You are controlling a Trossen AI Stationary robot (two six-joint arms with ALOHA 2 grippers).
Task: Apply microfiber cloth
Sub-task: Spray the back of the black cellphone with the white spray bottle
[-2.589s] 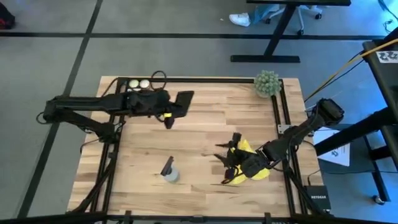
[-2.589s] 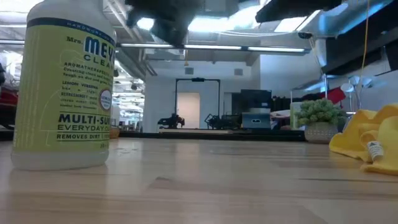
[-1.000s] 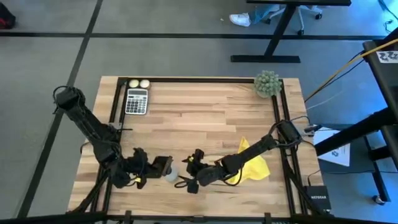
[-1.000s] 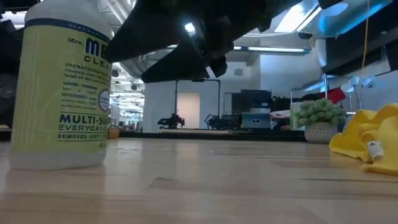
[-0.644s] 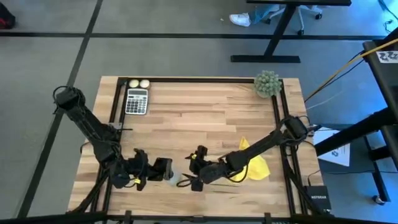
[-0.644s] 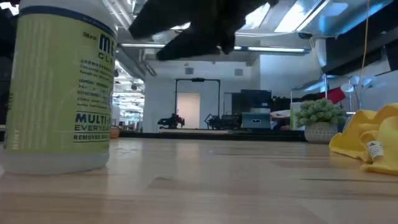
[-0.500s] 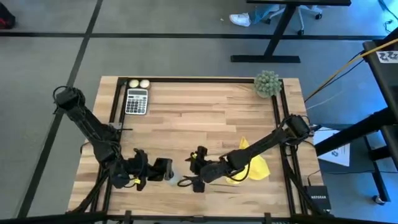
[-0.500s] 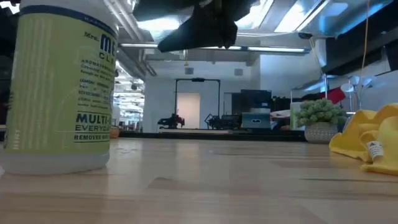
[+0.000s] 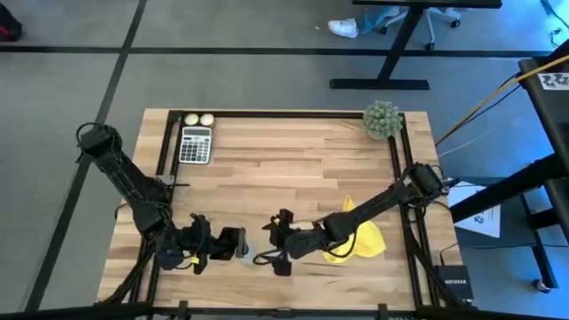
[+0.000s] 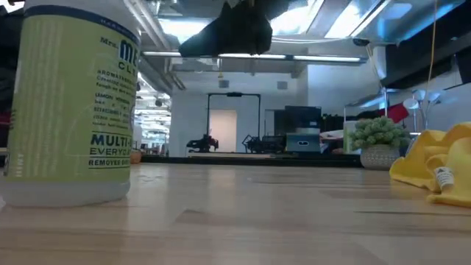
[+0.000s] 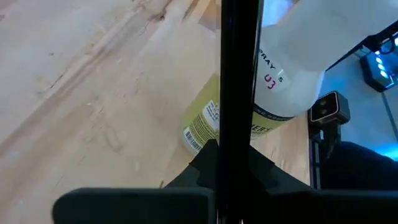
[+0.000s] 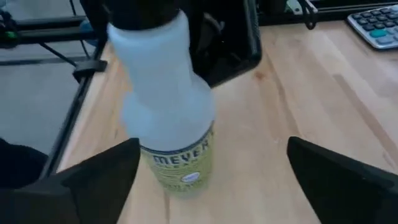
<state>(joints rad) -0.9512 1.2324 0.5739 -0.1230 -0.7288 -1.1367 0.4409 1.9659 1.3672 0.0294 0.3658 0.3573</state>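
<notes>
- The bright yellow microfiber cloth [image 9: 360, 238] lies crumpled on the pale wooden table [image 9: 293, 169], toward the table's right side and near its front edge; in the low view it shows as a rumpled yellow heap [image 10: 434, 165] at the far right, resting on the tabletop with nothing gripping it.
- The right gripper [image 9: 277, 249] hangs low over the front middle of the table, its dark arm stretching across above the cloth. Seen from the right wrist camera, its two dark fingers [image 12: 339, 177] are spread wide apart and hold nothing; the spray bottle stands ahead of the gap, untouched.
- The small spray bottle with a white top and a yellow-green label [image 12: 168, 118] stands upright on the table between the two grippers, and looms large at the left of the low view [image 10: 70, 103].
- The left gripper [image 9: 233, 244] sits just beside the bottle on its left. The left wrist camera shows a flat black slab [image 11: 239, 93] held upright between its fingers, the bottle just behind it.
- A grey calculator [image 9: 196, 144], two pale balls [image 9: 199, 119] and a small green potted plant [image 9: 382, 119] sit along the back edge.
</notes>
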